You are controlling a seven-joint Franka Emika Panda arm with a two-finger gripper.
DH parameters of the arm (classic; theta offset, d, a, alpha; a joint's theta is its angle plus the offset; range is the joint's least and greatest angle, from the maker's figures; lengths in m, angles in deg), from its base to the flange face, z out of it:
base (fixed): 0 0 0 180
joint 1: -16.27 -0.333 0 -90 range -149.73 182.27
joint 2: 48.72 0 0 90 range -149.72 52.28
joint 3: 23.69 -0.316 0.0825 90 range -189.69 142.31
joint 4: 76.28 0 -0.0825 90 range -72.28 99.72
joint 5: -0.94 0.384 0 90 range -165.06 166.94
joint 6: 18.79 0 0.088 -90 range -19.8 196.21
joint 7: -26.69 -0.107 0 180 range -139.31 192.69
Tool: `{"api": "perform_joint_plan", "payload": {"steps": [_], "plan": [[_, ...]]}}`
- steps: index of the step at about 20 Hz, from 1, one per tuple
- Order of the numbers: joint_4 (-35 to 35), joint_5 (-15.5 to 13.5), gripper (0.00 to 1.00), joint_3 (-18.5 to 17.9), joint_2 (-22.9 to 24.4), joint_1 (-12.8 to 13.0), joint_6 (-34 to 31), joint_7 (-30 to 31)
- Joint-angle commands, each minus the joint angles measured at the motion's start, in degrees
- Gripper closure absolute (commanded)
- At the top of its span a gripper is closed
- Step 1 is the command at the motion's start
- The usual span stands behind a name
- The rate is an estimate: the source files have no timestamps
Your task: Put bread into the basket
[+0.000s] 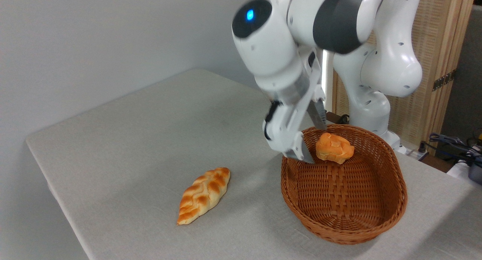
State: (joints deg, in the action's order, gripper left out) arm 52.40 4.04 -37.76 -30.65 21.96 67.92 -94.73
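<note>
The bread (334,148), a small golden-orange bun with a lumpy top, lies inside the basket (391,214) against its far inner wall. The basket is a large oval brown wicker one on the right part of the table. My gripper (314,141) hangs open just left of the bun, over the basket's far-left rim. One finger (302,152) points down at the rim and the other finger (316,118) is higher, behind it. Neither finger touches the bun. The arm looks slightly blurred.
A longer braided loaf (203,195) lies on the grey tablecloth (150,139) left of the basket. The arm's base (372,101) stands behind the basket. A wooden screen (437,56) and cables (452,143) sit at the right. The table's left edge runs well away from the loaf.
</note>
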Motion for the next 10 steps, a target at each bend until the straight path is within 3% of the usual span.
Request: {"api": "perform_joint_plan", "payload": {"steps": [1, 6, 7, 10], "plan": [[-10.4, -7.0, 0.00, -0.4, -1.4, -0.1, -1.3, 1.2], [-20.7, -9.9, 0.00, 0.2, -5.4, -0.1, -1.3, 5.0], [-22.7, -11.3, 0.00, 0.1, -6.2, -0.1, -1.4, 7.4], [-27.8, -11.6, 0.00, 0.2, -8.4, -0.1, -1.5, 15.1]]}}
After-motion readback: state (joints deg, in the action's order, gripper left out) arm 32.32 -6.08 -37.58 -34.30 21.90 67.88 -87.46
